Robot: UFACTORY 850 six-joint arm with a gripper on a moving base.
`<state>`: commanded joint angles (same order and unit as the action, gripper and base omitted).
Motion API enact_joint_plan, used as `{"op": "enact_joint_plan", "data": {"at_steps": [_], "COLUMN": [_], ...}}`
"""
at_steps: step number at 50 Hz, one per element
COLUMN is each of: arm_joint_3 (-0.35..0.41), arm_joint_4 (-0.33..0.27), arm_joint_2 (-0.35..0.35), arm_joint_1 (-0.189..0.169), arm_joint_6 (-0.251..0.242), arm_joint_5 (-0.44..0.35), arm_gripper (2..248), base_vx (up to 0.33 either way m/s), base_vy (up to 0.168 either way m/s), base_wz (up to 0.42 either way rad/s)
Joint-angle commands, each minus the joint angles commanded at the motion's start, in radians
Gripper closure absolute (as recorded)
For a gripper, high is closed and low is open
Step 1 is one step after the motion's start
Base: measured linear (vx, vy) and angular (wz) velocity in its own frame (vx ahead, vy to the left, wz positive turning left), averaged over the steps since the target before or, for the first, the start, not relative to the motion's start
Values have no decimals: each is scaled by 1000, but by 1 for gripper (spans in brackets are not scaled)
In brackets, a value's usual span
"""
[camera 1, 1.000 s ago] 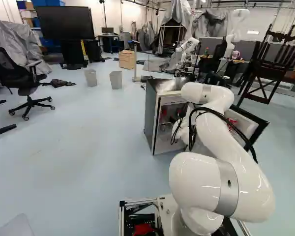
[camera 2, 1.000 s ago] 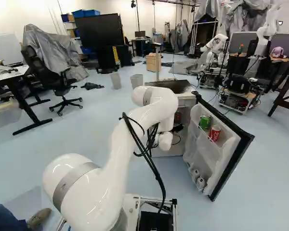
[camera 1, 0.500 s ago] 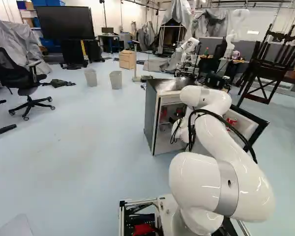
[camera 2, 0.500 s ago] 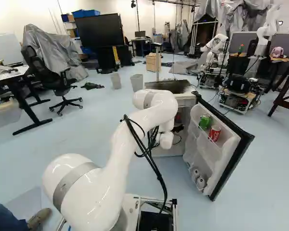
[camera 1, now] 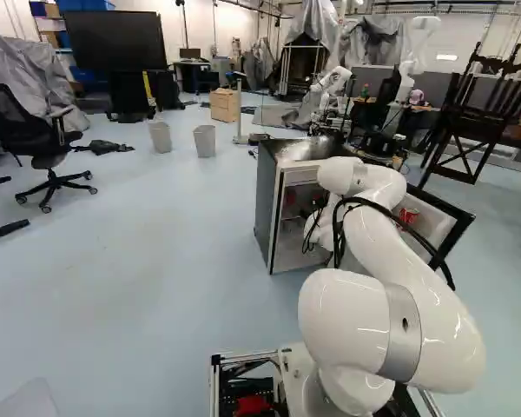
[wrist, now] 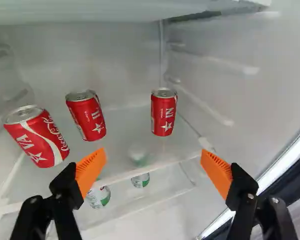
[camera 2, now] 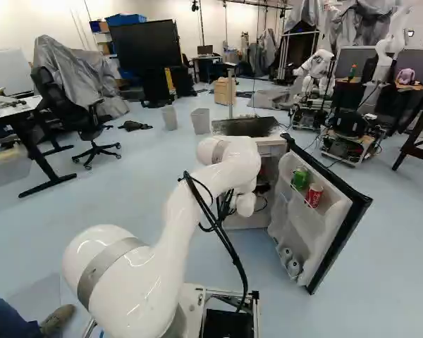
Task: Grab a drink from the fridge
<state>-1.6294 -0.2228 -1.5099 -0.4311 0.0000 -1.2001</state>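
My gripper (camera 1: 319, 202) is spread wide at the open fridge (camera 1: 268, 208); ahead of it, three red soda cans (wrist: 164, 113) stand on the shelf (wrist: 121, 131).

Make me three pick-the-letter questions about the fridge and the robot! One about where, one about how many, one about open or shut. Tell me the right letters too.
1. Where is the green can?
A) On the floor
B) In the fridge door
C) In a waste bin

2. How many red cans sit on the shelf in the wrist view?
A) One
B) Five
C) Three

3. How are the fingers?
A) Open
B) Shut on a can
C) Shut on nothing

Right letters:
1 B: it sits in the door's rack beside a red can.
2 C: three show there.
3 A: their orange pads stand wide apart.
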Motion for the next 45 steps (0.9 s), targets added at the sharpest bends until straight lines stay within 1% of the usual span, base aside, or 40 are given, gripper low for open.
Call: {"op": "enact_joint_plan", "data": {"at_steps": [15,32,45], "arm_joint_3": [-69,-109,-167], "arm_joint_4": [0,0,0], "arm_joint_2": [-38,-39,-68], "arm_joint_1": [-2,-2,-2], "arm_joint_6": [0,0,0], "arm_joint_5": [40,83,114], "arm_gripper": [3,3,3], "base_vx": [0,0,0], "base_vy": [0,0,0], "base_wz": [0,0,0]}}
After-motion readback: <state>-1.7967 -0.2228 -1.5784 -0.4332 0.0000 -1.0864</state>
